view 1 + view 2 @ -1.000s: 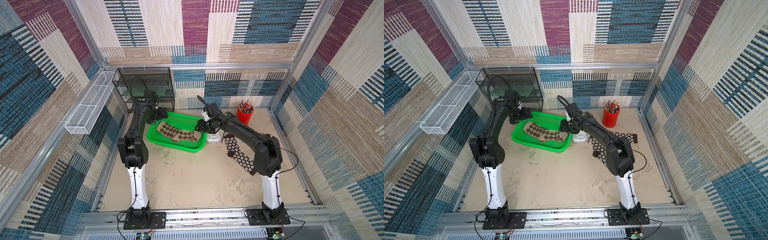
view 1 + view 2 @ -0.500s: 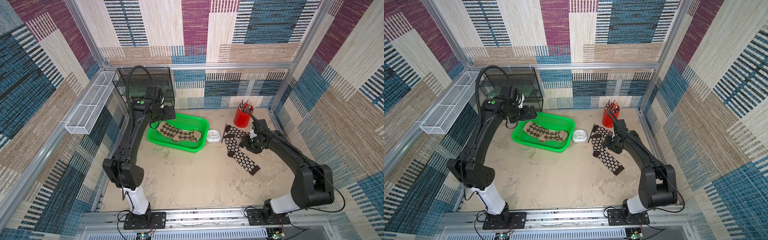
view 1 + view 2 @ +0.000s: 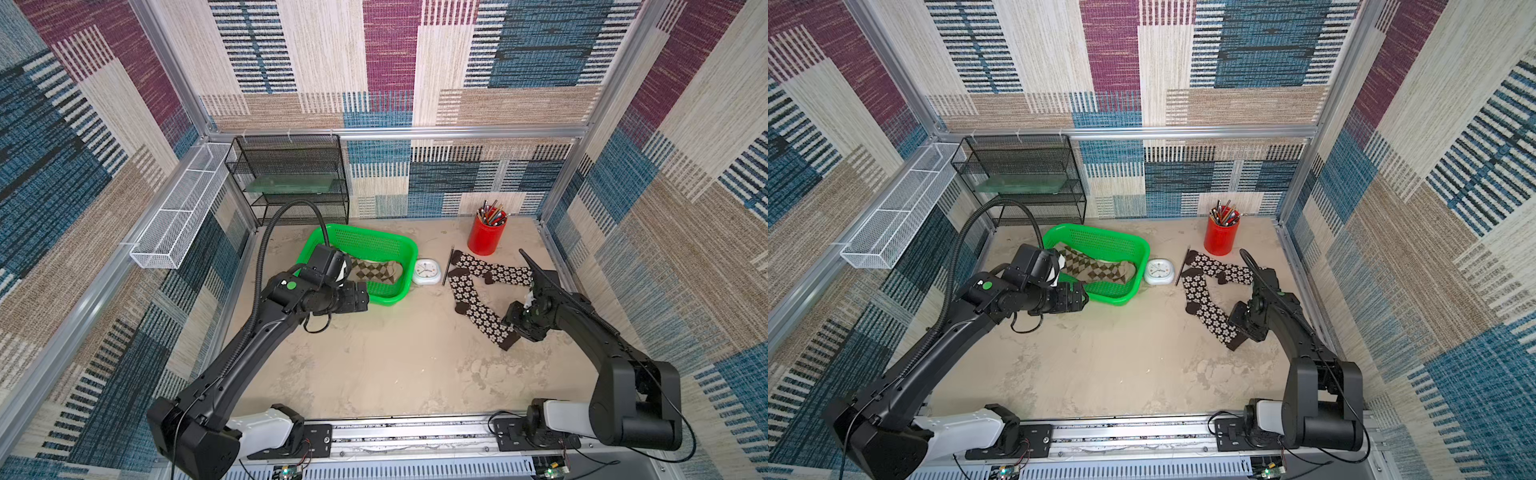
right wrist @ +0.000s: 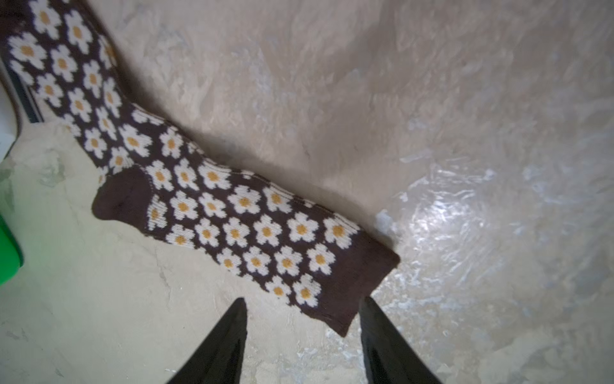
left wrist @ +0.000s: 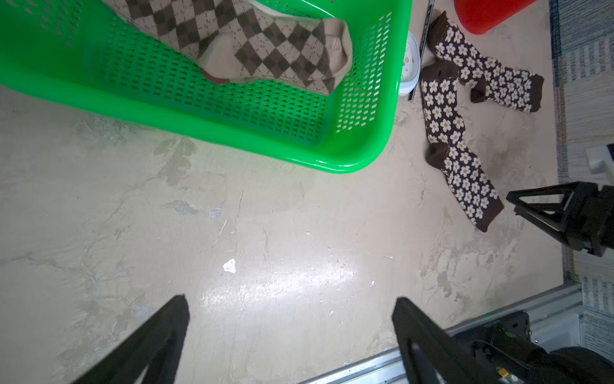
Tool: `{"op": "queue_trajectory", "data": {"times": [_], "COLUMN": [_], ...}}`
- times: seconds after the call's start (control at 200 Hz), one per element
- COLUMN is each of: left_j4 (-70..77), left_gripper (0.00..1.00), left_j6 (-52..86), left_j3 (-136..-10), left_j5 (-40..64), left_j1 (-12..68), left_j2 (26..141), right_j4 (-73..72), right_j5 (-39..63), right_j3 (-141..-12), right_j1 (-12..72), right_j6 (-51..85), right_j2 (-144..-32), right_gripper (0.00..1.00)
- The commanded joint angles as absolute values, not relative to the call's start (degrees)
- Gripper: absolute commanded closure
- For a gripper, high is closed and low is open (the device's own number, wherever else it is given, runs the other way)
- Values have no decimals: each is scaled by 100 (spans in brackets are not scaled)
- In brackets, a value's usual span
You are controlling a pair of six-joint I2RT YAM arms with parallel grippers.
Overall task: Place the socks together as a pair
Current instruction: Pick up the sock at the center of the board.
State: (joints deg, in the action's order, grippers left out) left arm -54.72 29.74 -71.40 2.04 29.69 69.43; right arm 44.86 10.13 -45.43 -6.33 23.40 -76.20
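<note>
Two dark brown socks with white flowers lie on the table at the right, touching at their far ends. The nearer one (image 3: 478, 309) (image 3: 1208, 309) (image 4: 232, 216) runs toward the front. The other (image 3: 494, 270) (image 5: 488, 73) lies across behind it. My right gripper (image 4: 302, 301) (image 3: 515, 324) is open, with its fingertips still above the near sock's cuff and nothing between them. A beige-brown argyle sock (image 3: 374, 270) (image 5: 252, 43) lies in the green basket (image 3: 365, 232) (image 5: 199, 128). My left gripper (image 5: 289, 299) (image 3: 363, 296) hangs open and holds nothing, by the basket's front edge.
A white clock (image 3: 427, 272) and a thin black stick (image 3: 449, 266) lie between the basket and the flower socks. A red cup of pens (image 3: 486, 237) stands behind them. A black mesh shelf (image 3: 291, 183) fills the back left corner, and a white wire tray (image 3: 178, 216) hangs on the left wall.
My right gripper swung from beside the basket and clock over to the near flower sock's cuff end. My left gripper moved from the basket's far left side to its front edge.
</note>
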Motion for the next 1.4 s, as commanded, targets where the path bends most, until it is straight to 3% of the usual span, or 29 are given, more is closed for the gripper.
{"op": "queue_trajectory", "data": {"times": [0.0,0.491,0.586,0.796,0.891,1.237,1.392], "left_j4": [-5276,-5129,-5027,-4923,-4917,-4777,-4654], "left_gripper": [5,7,7,8,8,9,10], "left_j6": [3371,3364,3332,3327,3273,3200,3193], "left_j3": [-6822,-6502,-6378,-6167,-6110,-5847,-5887], "left_j5": [41,81,77,208,239,532,769], "left_j1": [3087,3241,3232,3232,3234,3230,3232], "left_j2": [6659,6379,6298,6183,6140,6008,6189], "right_j4": [4468,3872,3650,3478,3701,6036,6490], "right_j5": [948,554,468,244,184,-818,-1188], "right_j3": [-4396,-4085,-4142,-4264,-4433,-6177,-7086], "right_j1": [-642,-407,-378,-182,-164,-74,187], "right_j6": [2525,3359,3443,3593,3488,2726,2640], "right_j2": [-7630,-8033,-8370,-8623,-8470,-6387,-6024], "right_gripper": [44,48,56,89,100,100,100]}}
